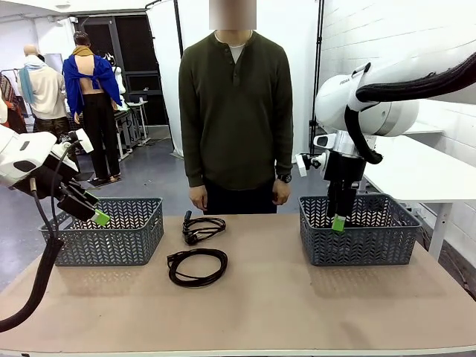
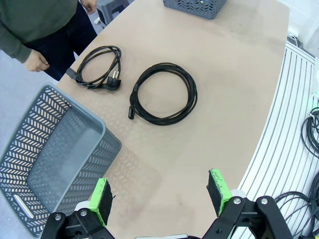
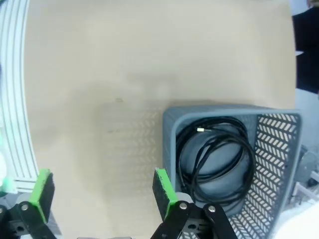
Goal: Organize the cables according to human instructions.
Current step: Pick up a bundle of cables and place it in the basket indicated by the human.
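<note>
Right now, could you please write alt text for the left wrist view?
A larger cable coil and a smaller cable coil lie apart on a tan table beyond the open left claw, with a grey basket nearby.

A robotics lab: white left arm [image 1: 26,156] and right arm [image 1: 372,111] flank a tan table [image 1: 282,297], with a white-painted brick wall [image 1: 394,37] at right (bare, industrial), grey floor [image 1: 149,175] and white backdrop panel [image 1: 301,22] far behind.

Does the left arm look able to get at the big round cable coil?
Probably yes: the left gripper is open and empty, and the coil lies flat on open tabletop, clear of the basket and the other cable.
</note>
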Controlling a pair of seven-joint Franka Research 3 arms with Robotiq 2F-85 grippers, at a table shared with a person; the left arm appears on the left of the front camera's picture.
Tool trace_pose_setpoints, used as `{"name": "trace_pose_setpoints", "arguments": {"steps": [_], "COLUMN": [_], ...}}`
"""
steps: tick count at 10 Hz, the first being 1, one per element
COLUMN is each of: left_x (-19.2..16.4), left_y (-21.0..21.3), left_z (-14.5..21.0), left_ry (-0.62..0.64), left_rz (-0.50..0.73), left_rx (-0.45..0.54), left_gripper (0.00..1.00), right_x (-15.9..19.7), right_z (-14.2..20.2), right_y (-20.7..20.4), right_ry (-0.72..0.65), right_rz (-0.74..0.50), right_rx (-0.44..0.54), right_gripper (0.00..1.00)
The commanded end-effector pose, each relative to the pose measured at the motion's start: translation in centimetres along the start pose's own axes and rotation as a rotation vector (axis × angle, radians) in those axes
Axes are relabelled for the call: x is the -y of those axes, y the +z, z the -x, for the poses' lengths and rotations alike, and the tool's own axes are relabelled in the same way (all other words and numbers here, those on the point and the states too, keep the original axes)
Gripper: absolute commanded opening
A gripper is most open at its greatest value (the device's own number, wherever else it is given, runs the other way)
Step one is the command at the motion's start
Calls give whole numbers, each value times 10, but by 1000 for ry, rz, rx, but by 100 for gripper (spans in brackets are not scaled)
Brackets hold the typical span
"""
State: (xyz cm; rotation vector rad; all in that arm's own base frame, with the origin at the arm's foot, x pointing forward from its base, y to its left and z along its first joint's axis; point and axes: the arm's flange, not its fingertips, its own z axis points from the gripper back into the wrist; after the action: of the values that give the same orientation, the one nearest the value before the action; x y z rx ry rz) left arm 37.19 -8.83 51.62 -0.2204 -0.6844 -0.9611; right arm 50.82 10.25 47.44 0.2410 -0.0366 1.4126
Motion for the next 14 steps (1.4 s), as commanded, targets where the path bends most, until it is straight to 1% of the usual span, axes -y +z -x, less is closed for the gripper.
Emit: {"name": "trace_pose_setpoints", "arguments": {"steps": [1,4,5,6,8,11,13,14], "left_x": [-2,-2,-2,-2,-2,-2,-2,-2], "left_y": [0,0,0,0,0,0,0,0], "left_z": [2,2,2,2,2,2,2,2], "left_ry": [0,0,0,0,0,0,0,0], "left_rz": [13,13,13,13,13,13,13,13], "left_rx": [11,11,11,11,11,11,11,11], "left_gripper": [100,100,100,100,100,100,100,100], "right_x": [0,2,-4,-9,-24,-47,-56,-58], "right_z": [1,4,-1,-4,-7,-17,-29,-34], "right_y": [5,3,-4,-12,-25,-43,-56,-60], "right_ry": [-3,-9,-92,-150,-220,-248,-245,-255], "right_rz": [-5,1,38,57,117,167,165,159], "right_rx": [3,3,37,42,72,142,136,152], "right_gripper": [100,100,100,100,100,100,100,100]}}
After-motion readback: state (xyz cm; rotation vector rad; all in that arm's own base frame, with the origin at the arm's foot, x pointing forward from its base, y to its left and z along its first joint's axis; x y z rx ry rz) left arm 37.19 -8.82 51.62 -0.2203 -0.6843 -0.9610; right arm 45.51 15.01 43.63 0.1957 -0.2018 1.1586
